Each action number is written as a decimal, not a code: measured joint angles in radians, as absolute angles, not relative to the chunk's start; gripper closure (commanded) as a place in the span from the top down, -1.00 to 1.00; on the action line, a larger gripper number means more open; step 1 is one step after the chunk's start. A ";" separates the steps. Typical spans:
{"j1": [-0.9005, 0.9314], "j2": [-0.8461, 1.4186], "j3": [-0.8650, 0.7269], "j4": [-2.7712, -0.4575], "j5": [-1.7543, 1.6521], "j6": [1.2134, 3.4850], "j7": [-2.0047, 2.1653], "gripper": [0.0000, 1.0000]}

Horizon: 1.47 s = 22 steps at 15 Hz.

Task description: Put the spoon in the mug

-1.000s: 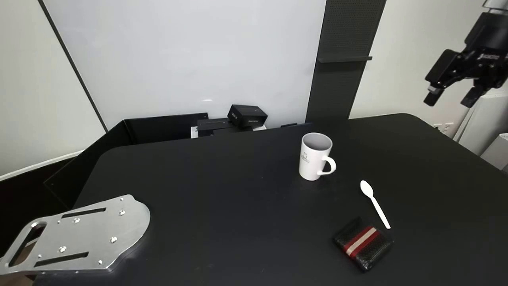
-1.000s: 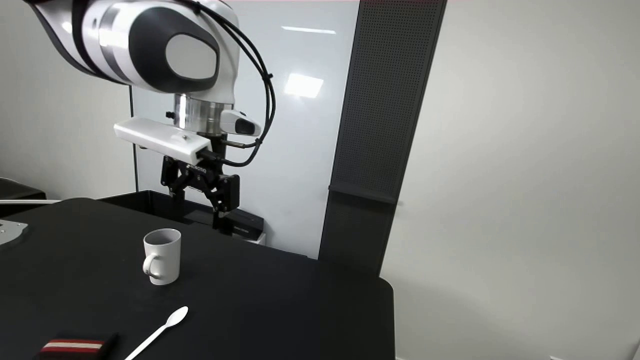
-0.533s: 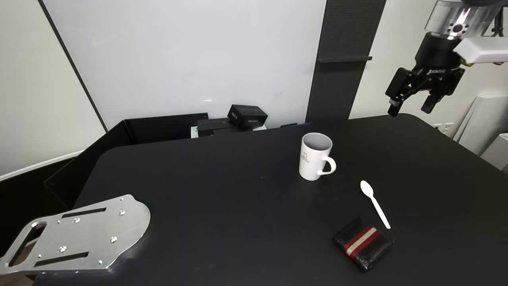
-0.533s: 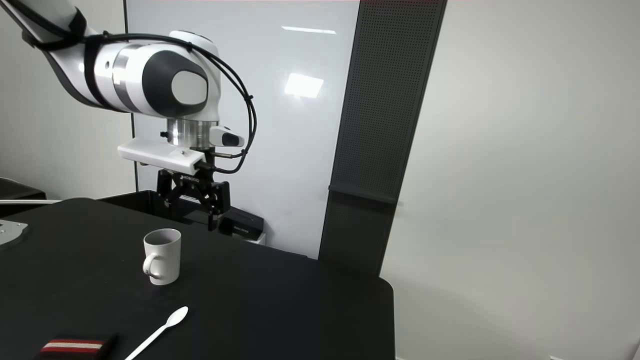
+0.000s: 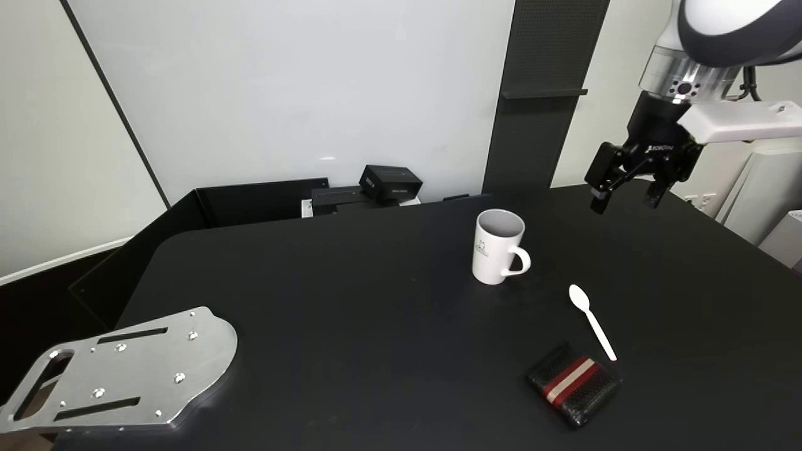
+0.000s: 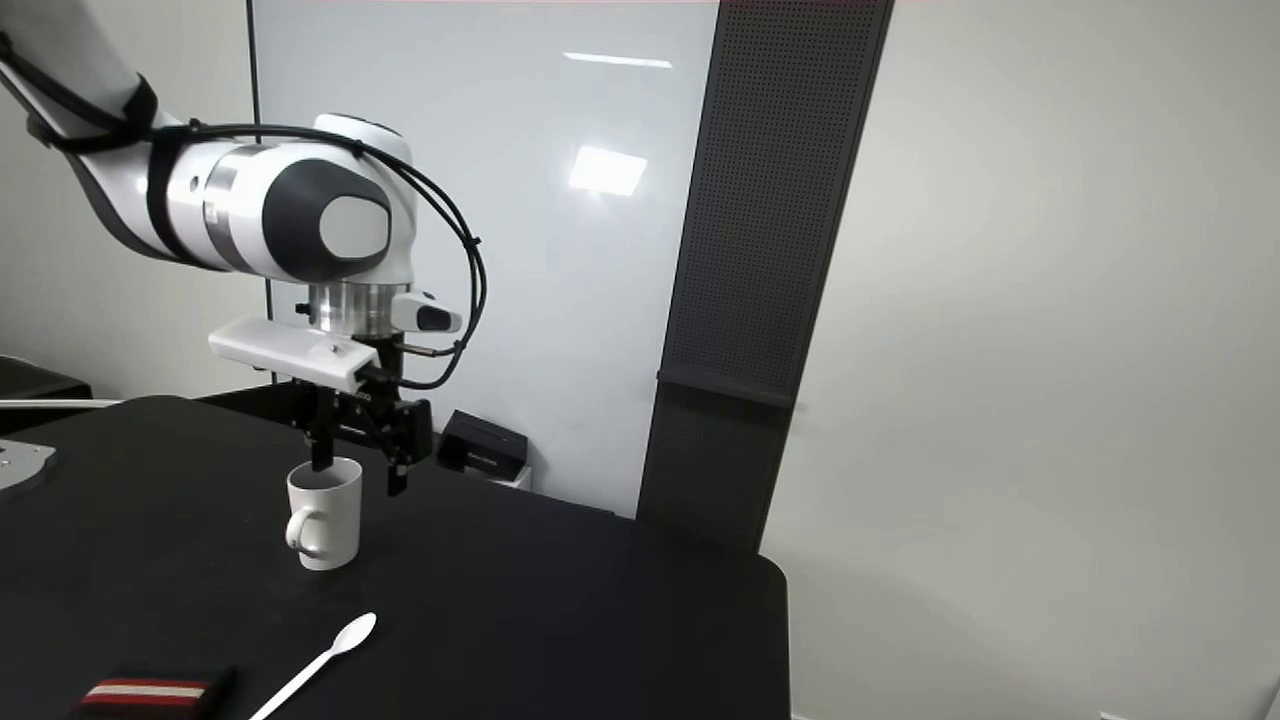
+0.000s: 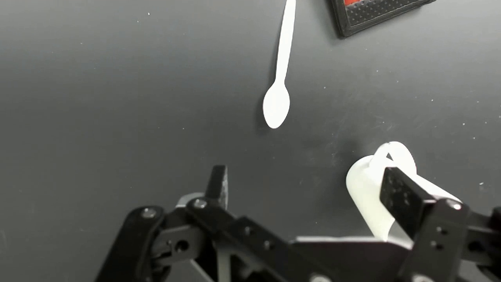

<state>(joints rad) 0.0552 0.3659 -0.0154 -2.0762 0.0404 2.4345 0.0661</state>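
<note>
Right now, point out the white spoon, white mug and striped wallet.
White spoon (image 7: 282, 64), wrist view: handle, near the bowl.
White mug (image 5: 495, 253), in an exterior view: outer side wall.
Striped wallet (image 5: 571, 380), in an exterior view: cream middle stripe.

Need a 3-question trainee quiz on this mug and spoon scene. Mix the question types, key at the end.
1. True or false: the mug stands upright on the table.
2. Fill in the blank with open or shut: the gripper is ____ and holds nothing.
3. Multiple choice: what is nearest the handle tip of the spoon?
A. mug
B. gripper
C. wallet

Key: 1 true; 2 open; 3 C.
</note>
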 measured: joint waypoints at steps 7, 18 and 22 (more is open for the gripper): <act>0.055 0.366 -0.015 -2.100 0.044 2.460 0.083 1.00; 0.054 0.475 -0.019 -2.104 0.075 2.514 0.113 1.00; 0.059 0.546 -0.020 -2.104 0.074 2.565 0.121 1.00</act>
